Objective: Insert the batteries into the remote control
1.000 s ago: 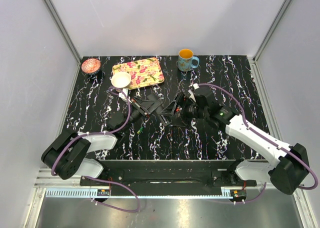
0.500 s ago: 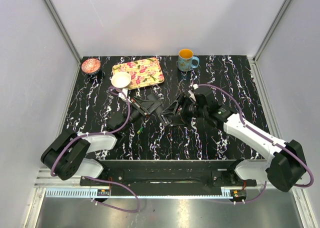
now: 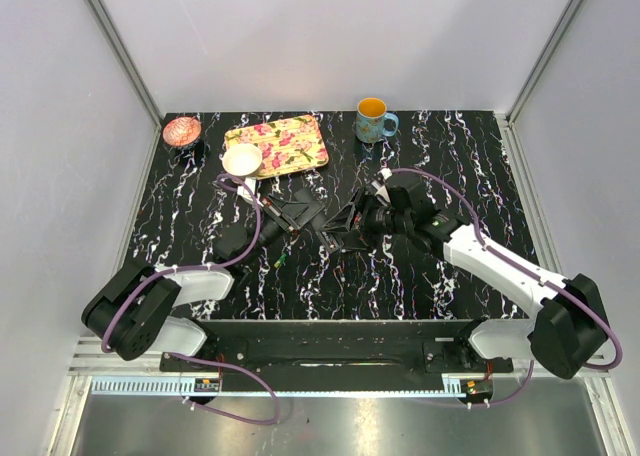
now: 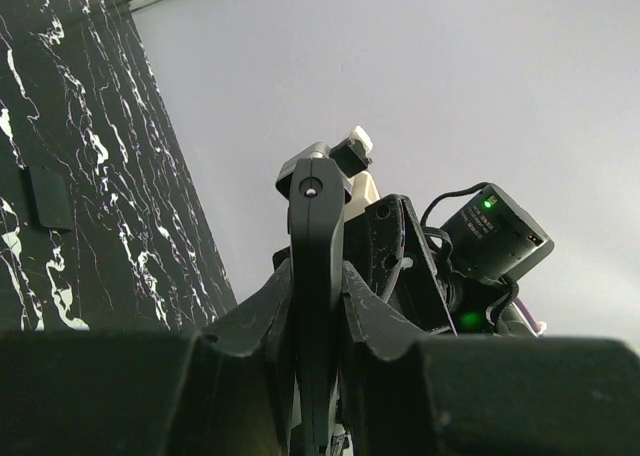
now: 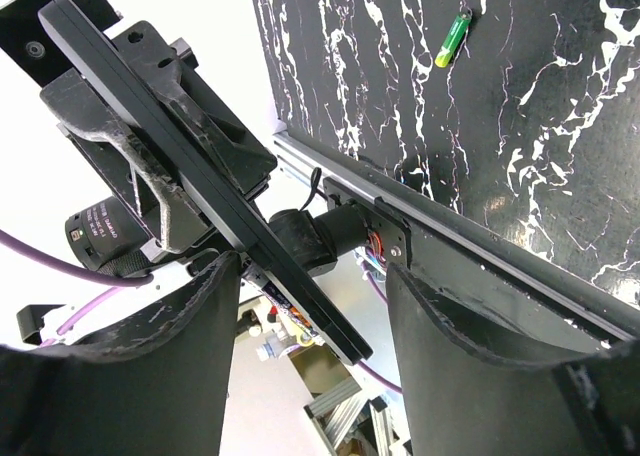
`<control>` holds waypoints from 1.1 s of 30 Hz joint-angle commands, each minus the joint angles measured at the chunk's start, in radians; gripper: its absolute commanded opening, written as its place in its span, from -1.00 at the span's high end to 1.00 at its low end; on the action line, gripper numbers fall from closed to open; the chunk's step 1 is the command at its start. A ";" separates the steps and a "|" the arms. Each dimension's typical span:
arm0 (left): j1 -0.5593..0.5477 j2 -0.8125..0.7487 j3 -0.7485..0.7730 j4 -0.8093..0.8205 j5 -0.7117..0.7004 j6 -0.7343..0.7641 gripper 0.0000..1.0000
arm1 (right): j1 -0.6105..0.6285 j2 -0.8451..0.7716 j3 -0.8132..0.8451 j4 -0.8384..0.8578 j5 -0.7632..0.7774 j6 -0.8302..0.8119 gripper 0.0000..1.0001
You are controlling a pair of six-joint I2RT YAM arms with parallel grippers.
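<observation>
My left gripper (image 3: 303,216) (image 4: 318,276) is shut on the remote control (image 4: 316,226), a slim black bar held edge-on above the table. In the right wrist view the remote (image 5: 190,166) runs diagonally, and its lower end lies between the fingers of my open right gripper (image 5: 312,316) (image 3: 340,232) without touching them. A purple cable runs behind the remote near that end. A green battery (image 5: 453,38) (image 3: 283,261) lies loose on the black marbled table. I cannot see the orange-red battery.
A floral tray (image 3: 290,144), a white bowl (image 3: 241,159), a pink bowl (image 3: 181,130) and a blue mug (image 3: 373,122) stand along the back. A small flat black piece (image 4: 48,198) lies on the table. The two grippers are close together at mid-table.
My right arm has shifted a little to the left, bringing its gripper closer around the remote's end. The left gripper has held still with the remote.
</observation>
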 commanded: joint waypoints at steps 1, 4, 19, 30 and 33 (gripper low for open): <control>-0.005 -0.021 0.002 0.217 0.002 0.006 1.00 | -0.007 0.013 0.003 0.024 -0.043 -0.023 -0.24; -0.003 -0.017 0.007 0.223 0.002 0.004 1.00 | -0.009 0.015 0.000 0.023 -0.054 -0.027 -0.21; -0.003 -0.021 0.022 0.227 -0.001 0.004 1.00 | -0.007 0.009 -0.040 0.040 -0.071 -0.027 -0.16; -0.002 -0.029 0.036 0.219 -0.001 0.001 1.00 | -0.007 -0.006 -0.089 0.066 -0.071 -0.014 -0.10; -0.003 -0.029 0.043 0.216 0.006 -0.005 1.00 | -0.009 -0.002 -0.092 0.075 -0.071 -0.014 0.02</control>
